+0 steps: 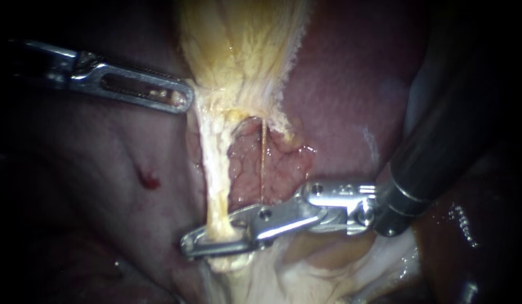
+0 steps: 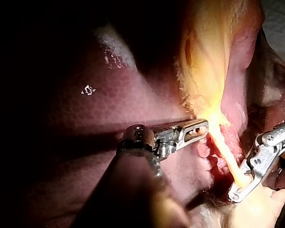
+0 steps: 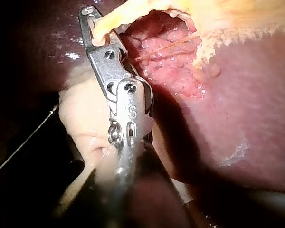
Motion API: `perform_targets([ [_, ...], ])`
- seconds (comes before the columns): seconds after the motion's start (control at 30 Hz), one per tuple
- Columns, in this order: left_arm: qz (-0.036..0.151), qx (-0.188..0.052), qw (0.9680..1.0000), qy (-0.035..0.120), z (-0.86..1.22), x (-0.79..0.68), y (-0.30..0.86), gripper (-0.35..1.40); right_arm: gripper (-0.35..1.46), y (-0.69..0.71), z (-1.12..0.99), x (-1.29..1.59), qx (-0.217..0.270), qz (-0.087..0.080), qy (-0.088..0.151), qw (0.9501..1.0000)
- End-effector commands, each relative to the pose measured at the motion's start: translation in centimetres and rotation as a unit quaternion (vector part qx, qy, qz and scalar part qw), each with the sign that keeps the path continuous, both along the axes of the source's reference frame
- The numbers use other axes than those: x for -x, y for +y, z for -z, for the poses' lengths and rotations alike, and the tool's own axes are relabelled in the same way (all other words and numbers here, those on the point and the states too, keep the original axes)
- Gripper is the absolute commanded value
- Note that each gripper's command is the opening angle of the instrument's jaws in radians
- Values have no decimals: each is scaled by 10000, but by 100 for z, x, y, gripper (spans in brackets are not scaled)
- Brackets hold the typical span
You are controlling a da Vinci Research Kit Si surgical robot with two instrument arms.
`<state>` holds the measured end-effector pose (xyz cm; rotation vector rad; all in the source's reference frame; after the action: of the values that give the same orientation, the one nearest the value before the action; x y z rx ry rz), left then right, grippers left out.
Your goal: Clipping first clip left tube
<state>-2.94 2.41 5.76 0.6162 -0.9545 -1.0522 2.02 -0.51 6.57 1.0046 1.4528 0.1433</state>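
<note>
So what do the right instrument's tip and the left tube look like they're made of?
Right instrument: bare polished metal at the tip, likely steel, with bright glints and small pins; its shaft looks dark and matte. Left tube: soft, wet tissue, pale yellow-white and fibrous, glistening, stretched taut down to the jaws shut on it.

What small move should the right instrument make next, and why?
Probably open the jaws of the right instrument slowly, in place: they press the left tube from both sides, and the tube looks taut, so a pull might tear it.
</note>
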Motion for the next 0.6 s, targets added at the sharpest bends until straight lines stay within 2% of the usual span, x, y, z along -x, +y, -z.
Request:
perform_targets([
  [0.03, -1, 1, 10000, -1, 0, 0, 0, -35, -35, 0, 2, -1, -35, 30, -5, 10000],
  [0.6, -1, 1, 10000, -1, -1, 0, 1, -35, -35, -1, 1, 2, -111, 81, -92, 9999],
])
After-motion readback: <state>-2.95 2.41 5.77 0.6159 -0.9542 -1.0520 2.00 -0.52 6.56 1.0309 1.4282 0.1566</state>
